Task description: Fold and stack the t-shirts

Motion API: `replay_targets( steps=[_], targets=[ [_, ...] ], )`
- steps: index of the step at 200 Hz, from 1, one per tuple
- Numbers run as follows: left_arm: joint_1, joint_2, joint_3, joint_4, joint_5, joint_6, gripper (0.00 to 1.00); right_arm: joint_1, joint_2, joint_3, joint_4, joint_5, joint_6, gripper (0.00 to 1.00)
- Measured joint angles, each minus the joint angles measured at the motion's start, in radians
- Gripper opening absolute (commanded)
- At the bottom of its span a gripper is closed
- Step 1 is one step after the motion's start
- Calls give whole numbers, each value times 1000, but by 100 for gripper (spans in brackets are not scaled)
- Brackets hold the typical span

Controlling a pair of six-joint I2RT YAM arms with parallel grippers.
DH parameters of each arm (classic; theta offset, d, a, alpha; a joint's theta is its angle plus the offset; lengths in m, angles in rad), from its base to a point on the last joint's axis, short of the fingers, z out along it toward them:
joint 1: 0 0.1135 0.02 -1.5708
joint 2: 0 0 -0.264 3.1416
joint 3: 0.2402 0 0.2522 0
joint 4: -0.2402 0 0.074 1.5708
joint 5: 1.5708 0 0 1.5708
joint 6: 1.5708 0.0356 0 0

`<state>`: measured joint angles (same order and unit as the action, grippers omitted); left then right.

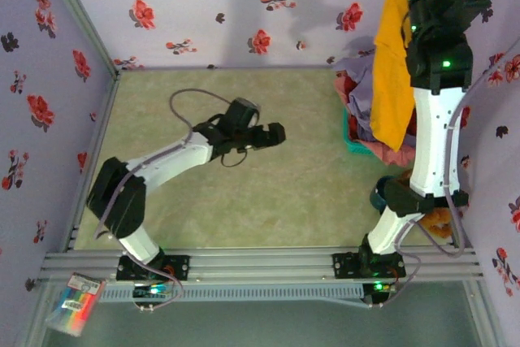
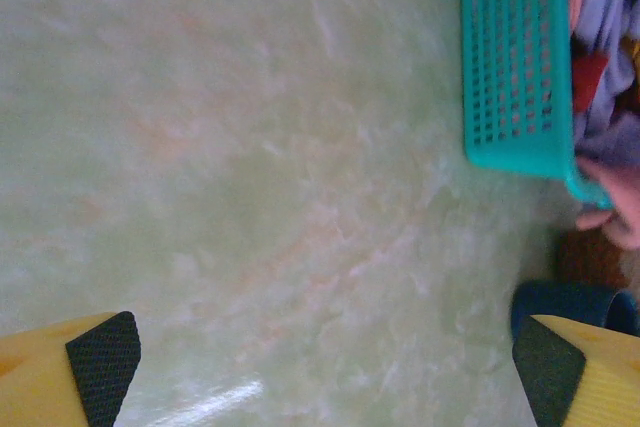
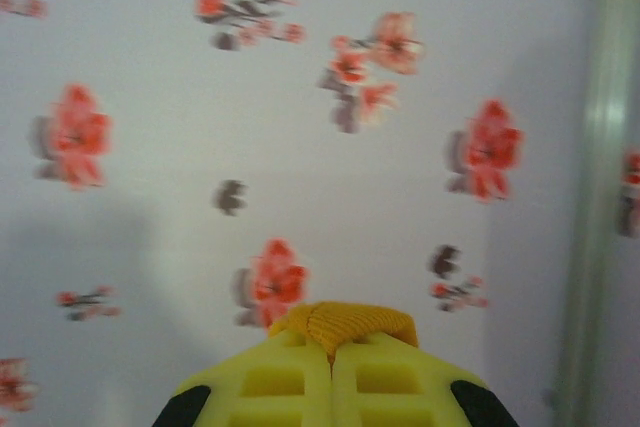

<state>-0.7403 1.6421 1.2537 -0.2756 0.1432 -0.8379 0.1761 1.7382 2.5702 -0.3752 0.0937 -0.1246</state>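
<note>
The right gripper (image 3: pixel 333 345) is pressed together on a fold of the orange-yellow shirt (image 3: pixel 345 320), which bunches up just past the fingertips. From above, that shirt (image 1: pixel 394 79) hangs in a long drape from the raised right arm, at the far right of the table (image 1: pixel 244 201), its lower end over the teal basket (image 1: pixel 351 142). The lavender shirt (image 1: pixel 361 79), the red shirt (image 1: pixel 343 87) and the pink shirt (image 1: pixel 382 150) lie heaped in and over the basket.

The left gripper (image 1: pixel 275 133) hovers over the middle of the table, spread wide and holding nothing, well apart from the basket.

The right wrist camera looks at the flowered wall (image 3: pixel 300 147) and a corner post (image 3: pixel 600 197), and gives the pinch itself. The left wrist camera shows the black finger pads (image 2: pixel 105 367) far apart over bare tabletop, with the basket's mesh wall (image 2: pixel 515 57) at the far right, cloth spilling over its rim, and a dark blue object (image 2: pixel 570 302) near the right finger.

The table's left and middle are open. The flowered walls close in on three sides, and the basket sits against the right one.
</note>
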Motion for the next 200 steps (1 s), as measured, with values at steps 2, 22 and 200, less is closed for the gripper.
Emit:
replay_targets(
  steps=[2,22,200],
  targets=[
    [9,-7,-2,0,0,2,99,6,0,0,3,-3,0,0],
    [82,-93,-39,-10,0,9,99,83,-3,-2,45,-48,-7,0],
    [474,-674,-430,-287,29,93,99,356,-176,-1194,-78,166,422,74]
  ],
)
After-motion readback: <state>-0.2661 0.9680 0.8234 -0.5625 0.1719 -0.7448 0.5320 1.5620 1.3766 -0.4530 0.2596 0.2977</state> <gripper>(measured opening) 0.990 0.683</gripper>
